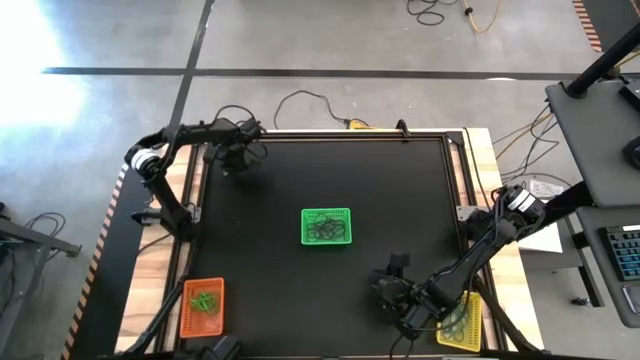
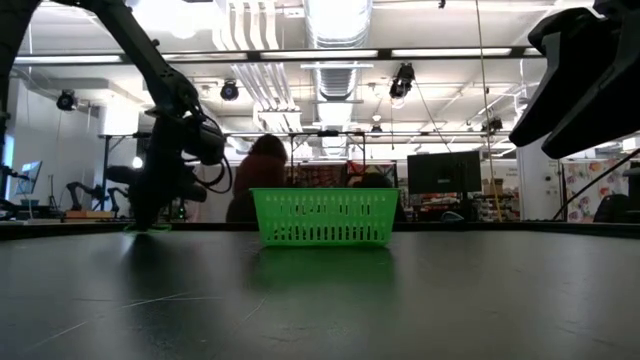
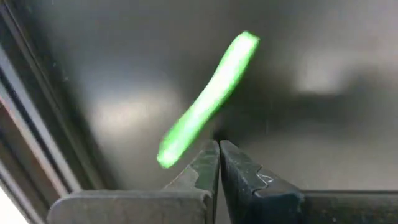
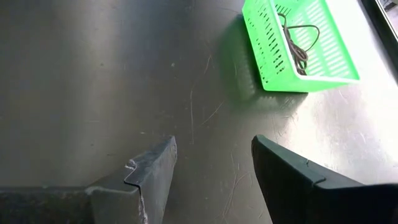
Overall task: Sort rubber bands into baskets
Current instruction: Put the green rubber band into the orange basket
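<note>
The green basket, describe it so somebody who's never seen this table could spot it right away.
Look at the black table from above: the green basket sits alone near its middle, with dark rubber bands inside. The orange basket and yellow basket are both at the near corners, so it is the only central one.

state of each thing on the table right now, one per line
left gripper: shut, empty, just short of a green rubber band, at the far left corner
right gripper: open, empty, near the yellow basket
green basket: upright at mid table, dark bands inside
orange basket: upright, green bands inside
yellow basket: upright, bands inside, partly hidden by the right arm
</note>
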Controlling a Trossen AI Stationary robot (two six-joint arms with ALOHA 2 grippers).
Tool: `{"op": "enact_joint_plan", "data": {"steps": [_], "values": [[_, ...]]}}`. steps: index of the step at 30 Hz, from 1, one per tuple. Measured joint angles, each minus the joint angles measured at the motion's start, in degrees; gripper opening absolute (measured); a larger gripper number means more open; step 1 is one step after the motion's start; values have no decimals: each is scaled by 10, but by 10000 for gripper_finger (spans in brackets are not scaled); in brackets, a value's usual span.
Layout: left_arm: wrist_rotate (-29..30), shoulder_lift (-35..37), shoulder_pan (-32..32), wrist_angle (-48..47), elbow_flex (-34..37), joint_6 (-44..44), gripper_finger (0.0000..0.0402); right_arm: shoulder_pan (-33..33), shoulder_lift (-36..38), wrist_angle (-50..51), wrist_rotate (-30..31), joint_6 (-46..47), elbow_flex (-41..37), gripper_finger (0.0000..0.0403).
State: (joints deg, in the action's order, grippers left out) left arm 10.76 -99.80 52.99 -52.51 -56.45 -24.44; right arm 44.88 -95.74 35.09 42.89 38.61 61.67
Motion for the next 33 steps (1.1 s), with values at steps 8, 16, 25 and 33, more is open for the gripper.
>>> {"op": "enact_joint_plan", "data": {"steps": [8, 16, 25, 33], "values": [[24, 33, -21, -41, 0, 12, 0, 0, 0, 0, 0, 0, 0, 206], [80, 58, -25, -12, -1, 4, 0, 0, 0, 0, 1, 0, 0, 206], [49, 41, -25, 19, -1, -11, 85, 0, 0, 0, 2, 0, 0, 206], [36, 12, -5, 25, 0, -36, 153, 0, 0, 0, 2, 0, 0, 206]]}}
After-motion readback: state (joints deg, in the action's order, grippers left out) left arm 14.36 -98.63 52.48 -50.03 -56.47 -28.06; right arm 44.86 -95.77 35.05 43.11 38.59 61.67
